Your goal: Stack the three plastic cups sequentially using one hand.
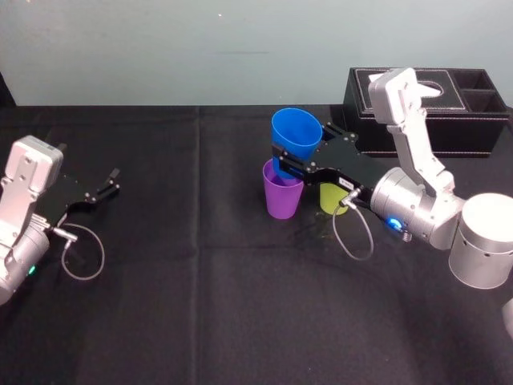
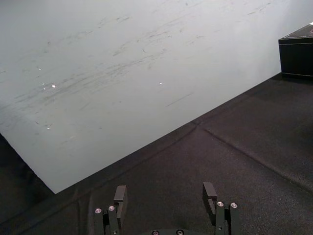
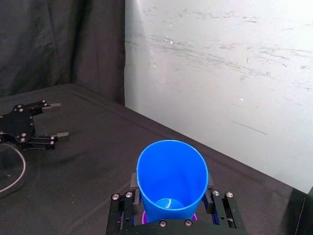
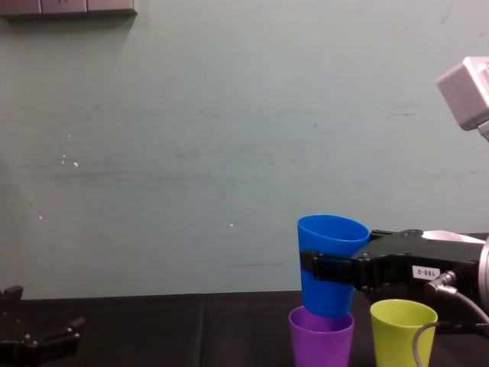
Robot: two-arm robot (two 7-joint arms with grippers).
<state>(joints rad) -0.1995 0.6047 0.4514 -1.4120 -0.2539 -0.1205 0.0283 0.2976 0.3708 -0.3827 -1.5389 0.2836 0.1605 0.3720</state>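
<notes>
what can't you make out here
- Yellow-green cup: head view, mostly behind the right tool; chest view, base cut off by the bottom edge.
- Purple cup: right wrist view, a sliver under the blue cup.
- Tissue box: head view, partly behind the right arm.
- Left tool: left wrist view, base cut off.

The head view looks down from high up onto the black cloth tabletop. The chest view sits lower and looks straight across at the pale wall, so it sees things from the side. Both views share the smooth blue plastic cup, the purple plastic cup and the yellow-green plastic cup. The right wrist view sits just behind the black right pincer, very close to the blue plastic cup, and sees the black left pincer far off. The left wrist view looks past its own pincer, across the cloth to the wall and a corner of the black stitched box, which the head view shows too.
</notes>
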